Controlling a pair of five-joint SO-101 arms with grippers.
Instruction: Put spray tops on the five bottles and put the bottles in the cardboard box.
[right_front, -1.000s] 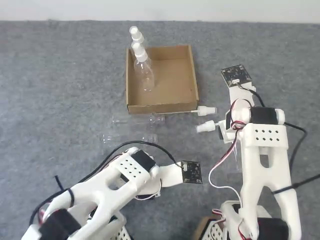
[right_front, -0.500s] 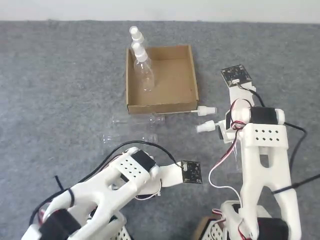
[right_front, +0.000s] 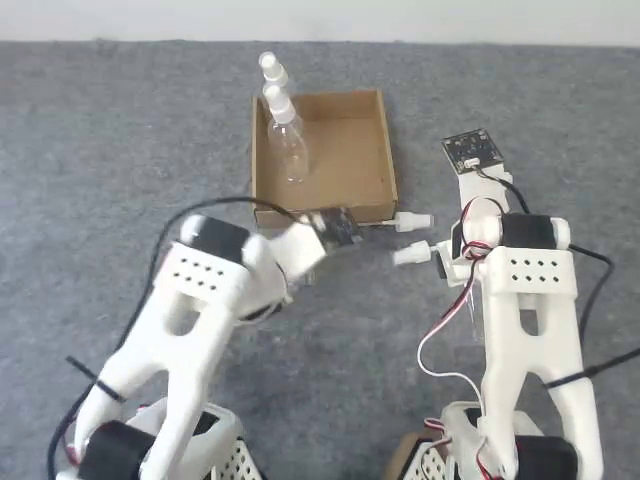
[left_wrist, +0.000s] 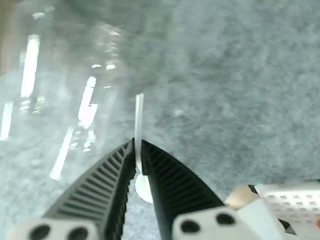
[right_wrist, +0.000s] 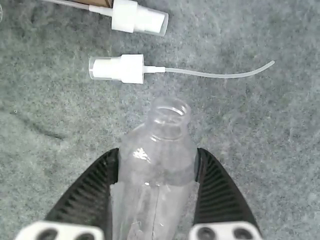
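Cardboard box (right_front: 330, 185), upper centre of frame: floor bare at centre and right, two bottles (right_front: 288, 150) against its left wall. The left arm (right_front: 215, 290) overhangs its lower edge; two spray tops (right_front: 412, 221) lie just beside the lower-right corner.

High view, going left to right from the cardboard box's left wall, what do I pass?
Two capped bottles → cardboard box, right wall → spray top by the box corner and second spray top, level with each other → right arm.

Capped bottles (right_front: 290, 150) in box (right_front: 350, 165), spray tops (right_front: 414, 221) beside
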